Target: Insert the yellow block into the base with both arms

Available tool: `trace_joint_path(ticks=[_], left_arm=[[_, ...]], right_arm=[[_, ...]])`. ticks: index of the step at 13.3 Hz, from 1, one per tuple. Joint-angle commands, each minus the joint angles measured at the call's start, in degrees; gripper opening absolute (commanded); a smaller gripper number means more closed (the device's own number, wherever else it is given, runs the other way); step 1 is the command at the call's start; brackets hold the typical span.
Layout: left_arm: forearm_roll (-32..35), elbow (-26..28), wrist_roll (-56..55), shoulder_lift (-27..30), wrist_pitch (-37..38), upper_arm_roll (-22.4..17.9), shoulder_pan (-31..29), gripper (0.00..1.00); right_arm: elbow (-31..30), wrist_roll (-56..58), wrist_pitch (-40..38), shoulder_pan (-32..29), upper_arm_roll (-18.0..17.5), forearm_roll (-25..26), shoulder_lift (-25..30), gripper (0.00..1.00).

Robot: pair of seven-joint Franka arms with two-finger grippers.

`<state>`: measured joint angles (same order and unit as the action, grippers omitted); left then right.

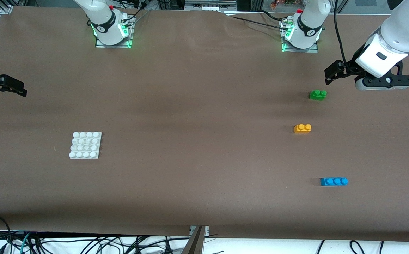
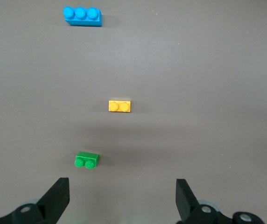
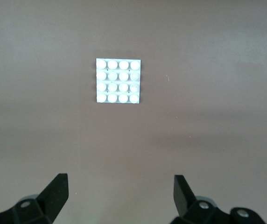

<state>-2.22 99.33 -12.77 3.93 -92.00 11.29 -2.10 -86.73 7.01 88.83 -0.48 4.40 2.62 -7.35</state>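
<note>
Brown matte sheet covers the table [image 1: 197, 106], w/ loose black cables [image 1: 84, 243] hanging off the edge nearest the front camera.

Taking the yellow block [image 1: 302, 128] as landmark: the blue three-stud brick [image 1: 334, 181] lies nearer the camera than it, well apart. The yellow block itself sits flat on the sheet at the left arm's end, studs up, untouched. The base [image 1: 85, 145] lies well apart from it toward the right arm's end, a bit nearer the camera, all 16 studs bare. The green brick [image 1: 318, 94] is farther from the camera than the yellow block.

Left gripper [image 1: 331, 72] hangs high above the table, fingers [image 2: 59, 196] spread wide, nothing between them. Right gripper [image 1: 10, 86] is moving over the table's edge at the right arm's end, fingers [image 3: 56, 191] also spread, base in its wrist view.
</note>
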Motion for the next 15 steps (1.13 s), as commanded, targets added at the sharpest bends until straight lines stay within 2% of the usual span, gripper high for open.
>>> trace_joint_path(ticks=[1, 9, 15], left_arm=[[1.43, -1.5, 0.55, -0.59, 1.12, 0.05, 0.25, 1.0], [1.43, -1.5, 0.55, -0.59, 1.12, 0.05, 0.25, 1.0], [1.43, -1.5, 0.55, -0.59, 1.12, -0.04, 0.25, 1.0]], right_arm=[[0.6, 0.46, 0.11, -0.84, -0.53, -0.42, -1.96, 1.0], [0.24, 0.02, 7.13, -0.66, -0.53, -0.33, -10.83, 1.0], [-0.11, -0.59, 18.21, -0.49, -0.71, -1.04, -21.55, 1.0]])
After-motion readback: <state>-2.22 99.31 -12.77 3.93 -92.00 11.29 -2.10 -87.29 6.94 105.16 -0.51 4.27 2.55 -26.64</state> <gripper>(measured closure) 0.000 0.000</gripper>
